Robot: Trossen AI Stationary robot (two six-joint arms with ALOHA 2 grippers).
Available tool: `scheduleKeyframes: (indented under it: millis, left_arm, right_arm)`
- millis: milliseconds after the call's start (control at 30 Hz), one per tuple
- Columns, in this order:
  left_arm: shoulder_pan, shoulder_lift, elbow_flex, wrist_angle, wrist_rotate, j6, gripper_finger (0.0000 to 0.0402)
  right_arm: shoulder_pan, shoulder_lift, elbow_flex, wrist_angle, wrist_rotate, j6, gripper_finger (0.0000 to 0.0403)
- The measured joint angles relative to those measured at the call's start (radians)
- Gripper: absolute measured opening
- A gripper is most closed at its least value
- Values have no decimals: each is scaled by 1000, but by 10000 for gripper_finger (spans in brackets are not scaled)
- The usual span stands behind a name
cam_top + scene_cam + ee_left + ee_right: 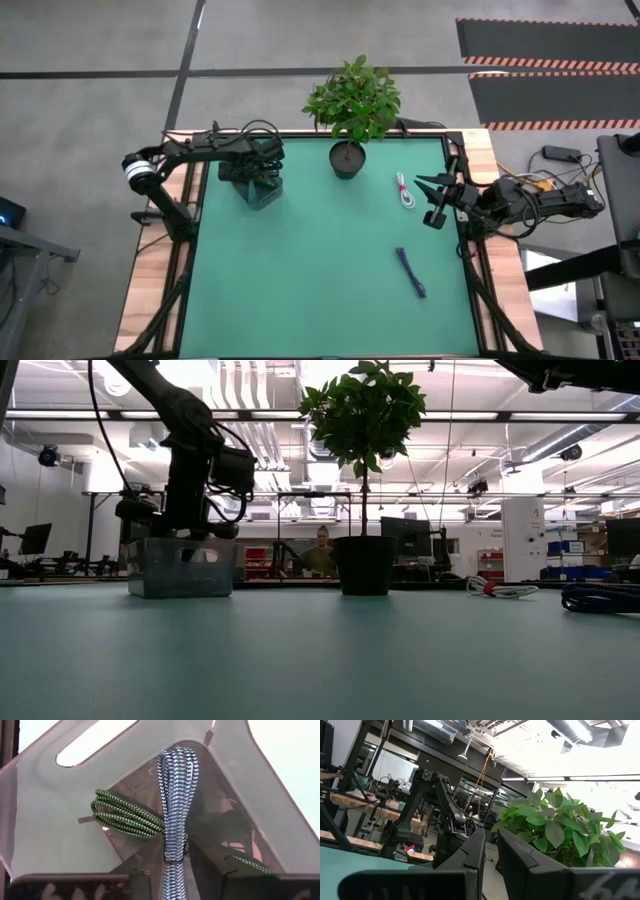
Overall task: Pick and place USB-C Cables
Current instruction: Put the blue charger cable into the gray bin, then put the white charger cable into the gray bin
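While the left gripper [262,183] hangs over the clear basket [265,195] at the far left of the green table [320,290], its fingers open around a blue-and-white braided cable [176,805], letting it go into the basket beside a green cable [125,814] already lying inside. To the right, a potted plant [350,110] stands at the far middle. Farther right, a white-and-red cable [404,192] lies on the mat, with a dark blue-purple cable [410,272] nearer and well apart from it. At the right edge, the right gripper [432,200] hovers just beside the white-and-red cable, its fingers spread in the high view.
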Motion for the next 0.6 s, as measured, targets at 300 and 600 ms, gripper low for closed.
scheduleKeyframes:
  millis: [300,600]
  left_arm:
    - [-2,-24,3,-6,34,33,113]
    - [-24,-180,4,-7,33,131,114]
  right_arm:
    - [0,0,0,-3,0,-1,43]
    - [0,0,0,1,0,2,43]
